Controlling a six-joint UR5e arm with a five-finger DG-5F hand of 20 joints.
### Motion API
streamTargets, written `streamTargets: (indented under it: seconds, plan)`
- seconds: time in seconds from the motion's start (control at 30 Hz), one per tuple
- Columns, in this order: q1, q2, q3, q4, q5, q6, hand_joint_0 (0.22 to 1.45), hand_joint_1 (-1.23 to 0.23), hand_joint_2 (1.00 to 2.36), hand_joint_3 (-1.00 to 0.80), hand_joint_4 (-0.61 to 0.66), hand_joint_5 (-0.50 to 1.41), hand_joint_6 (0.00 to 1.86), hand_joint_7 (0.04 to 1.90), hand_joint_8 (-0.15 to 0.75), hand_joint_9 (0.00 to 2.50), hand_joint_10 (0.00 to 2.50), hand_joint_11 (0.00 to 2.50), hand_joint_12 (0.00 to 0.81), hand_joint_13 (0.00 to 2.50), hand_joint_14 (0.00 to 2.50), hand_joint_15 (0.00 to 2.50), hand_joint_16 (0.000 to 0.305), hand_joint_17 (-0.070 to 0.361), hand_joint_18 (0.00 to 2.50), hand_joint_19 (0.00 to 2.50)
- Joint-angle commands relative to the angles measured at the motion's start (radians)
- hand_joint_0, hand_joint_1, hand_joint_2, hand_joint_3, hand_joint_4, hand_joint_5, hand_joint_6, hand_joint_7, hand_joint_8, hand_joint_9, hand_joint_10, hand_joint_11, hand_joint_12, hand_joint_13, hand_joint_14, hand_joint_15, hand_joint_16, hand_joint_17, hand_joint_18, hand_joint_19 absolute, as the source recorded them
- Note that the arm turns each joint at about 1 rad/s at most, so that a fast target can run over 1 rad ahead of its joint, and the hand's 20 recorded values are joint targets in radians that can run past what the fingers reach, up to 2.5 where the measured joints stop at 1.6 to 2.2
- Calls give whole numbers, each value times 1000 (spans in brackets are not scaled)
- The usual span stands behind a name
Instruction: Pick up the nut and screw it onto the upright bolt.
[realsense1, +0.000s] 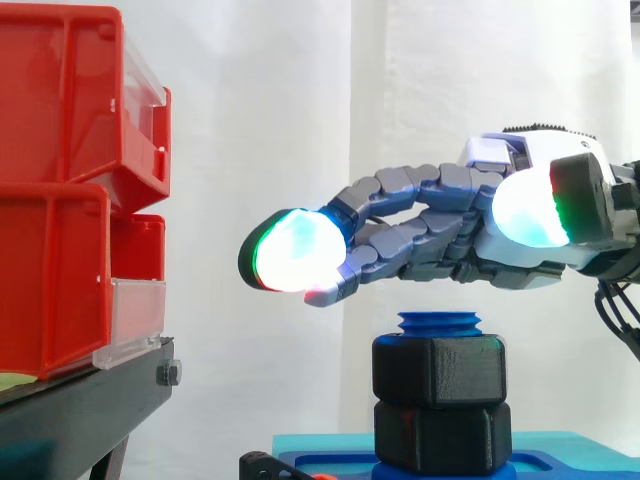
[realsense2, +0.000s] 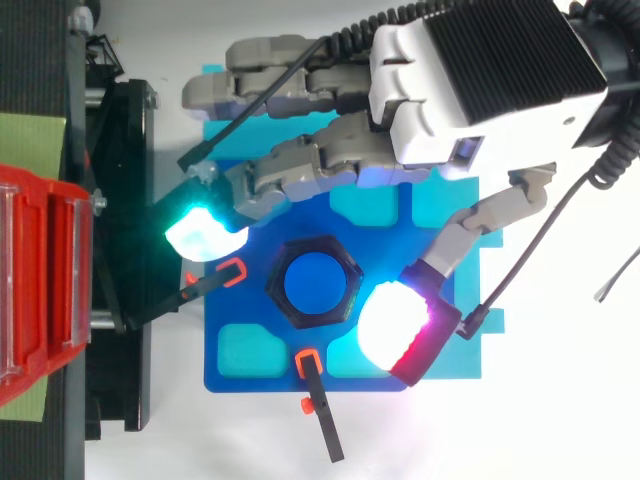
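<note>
1. In the top view the hand (realsense2: 470, 90) covers the far part of the blue plate (realsense2: 240, 375). In the side view the frame edge cuts off the plate's base (realsense1: 560, 462) and the red bins (realsense1: 60, 200) at left. How far the nut is threaded cannot be made out.
2. The plate lies on a white counter (realsense2: 560, 400) with a white curtain (realsense1: 300, 100) behind. The bins rest on a black stand (realsense1: 80, 400).
3. The nut (realsense1: 438, 370), black, hexagonal and matte, sits on the upright blue bolt (realsense1: 440, 322), whose ribbed tip projects just above it. It rests on a second black hexagonal block (realsense1: 442, 437).
4. From above, the nut (realsense2: 312, 245) rings the round bolt end (realsense2: 313, 283).
5. The hand (realsense1: 440, 215) hovers just above the bolt, clear of it. Its grey segmented fingers are spread nearly straight and hold nothing; the pads (realsense2: 205, 232) glow white-cyan.
6. Two black clamp levers (realsense2: 320, 400) with orange tips sit at the plate's edges.
</note>
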Motion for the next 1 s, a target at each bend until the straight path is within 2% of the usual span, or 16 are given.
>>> streamTargets:
  seconds: [0.0,0.13,0.3,0.4,0.6,0.87,0.97]
  plan:
    - [-2,0,-1,-21,0,0,405,-195,1000,-500,141,-133,501,659,152,182,0,0,323,0,0,0,47,106,0,0]
    - [-1,0,-1,-52,2,2,415,-100,1000,-500,143,-103,502,702,157,273,0,0,315,0,0,0,45,102,0,0]
    - [-2,1,-1,-126,0,2,416,-96,1000,-500,161,-91,502,730,161,289,0,0,311,0,0,0,45,100,0,0]
    - [-5,0,-1,-144,-1,3,418,-94,1000,-500,161,-89,502,746,162,295,0,0,313,0,0,0,44,99,0,0]
    - [-5,0,-1,-144,-1,2,422,-99,1000,-500,184,-74,503,812,169,328,0,0,317,0,0,0,44,98,0,0]
    - [-7,0,-1,-147,-3,3,432,-113,1000,-500,217,-24,504,1017,182,430,0,0,315,0,0,0,42,94,0,0]
    - [-7,1,-1,-147,-3,3,445,-138,1000,-500,203,10,504,1115,185,550,0,0,298,63,0,0,39,88,0,0]
